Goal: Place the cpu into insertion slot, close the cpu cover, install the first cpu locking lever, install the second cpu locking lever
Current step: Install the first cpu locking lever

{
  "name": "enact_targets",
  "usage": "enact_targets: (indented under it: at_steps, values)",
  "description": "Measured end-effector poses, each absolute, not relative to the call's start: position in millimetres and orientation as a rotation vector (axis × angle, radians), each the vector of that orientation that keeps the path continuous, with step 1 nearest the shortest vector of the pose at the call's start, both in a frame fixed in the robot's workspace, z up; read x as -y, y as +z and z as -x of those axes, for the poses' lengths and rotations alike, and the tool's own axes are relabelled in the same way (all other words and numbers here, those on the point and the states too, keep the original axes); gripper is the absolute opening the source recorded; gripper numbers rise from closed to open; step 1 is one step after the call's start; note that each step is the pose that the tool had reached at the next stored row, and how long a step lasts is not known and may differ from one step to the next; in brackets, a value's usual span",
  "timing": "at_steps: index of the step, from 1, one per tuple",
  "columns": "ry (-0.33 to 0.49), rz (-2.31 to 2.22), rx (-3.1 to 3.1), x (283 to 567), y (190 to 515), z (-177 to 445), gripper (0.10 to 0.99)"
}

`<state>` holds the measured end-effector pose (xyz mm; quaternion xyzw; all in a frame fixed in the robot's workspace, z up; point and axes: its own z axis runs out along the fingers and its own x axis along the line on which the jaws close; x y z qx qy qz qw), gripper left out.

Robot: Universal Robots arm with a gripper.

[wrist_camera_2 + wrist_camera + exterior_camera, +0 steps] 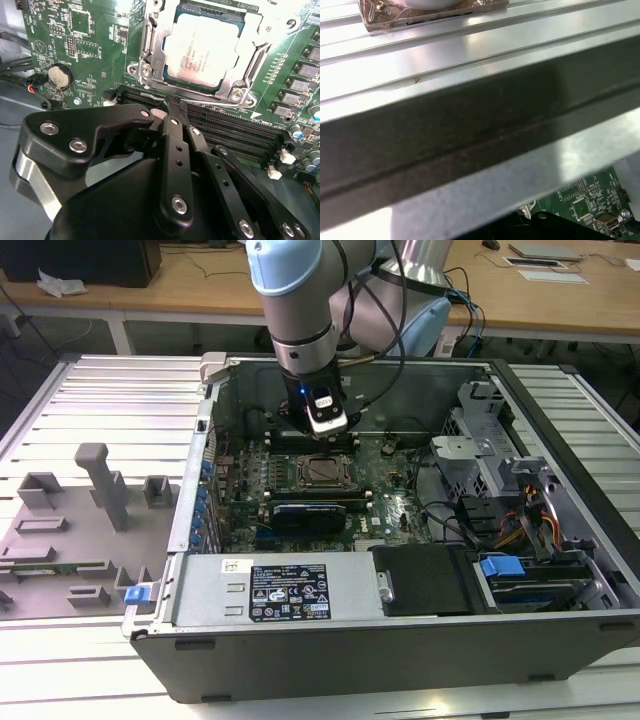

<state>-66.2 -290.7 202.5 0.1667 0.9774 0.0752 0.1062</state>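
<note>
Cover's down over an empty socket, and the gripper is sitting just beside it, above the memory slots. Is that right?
The socket is not empty. The second wrist view shows the cpu seated in the window of the cpu cover. The rest holds: the gripper is beside it, above the memory slots.

Even overhead room light fills the exterior view, brightening the ribbed metal table (pixel 90 390) while the inside of the computer case (pixel 400 650) sits dimmer, shadowed beneath the arm (pixel 295 300). In the second wrist view the cpu (pixel 200 47) carries a soft sheen; the black gripper (pixel 165 110) reads dark, its screws glinting. In the first wrist view, 1 broad dark band (pixel 470 135) crosses bright, glaring metal rails (pixel 470 45).
</note>
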Motion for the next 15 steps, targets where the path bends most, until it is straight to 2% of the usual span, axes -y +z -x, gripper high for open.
enact_targets:
  at_steps: [15]
  values:
    - [0.214, -0.489, -2.875, 290.6, 197.6, 66.2, 0.106]
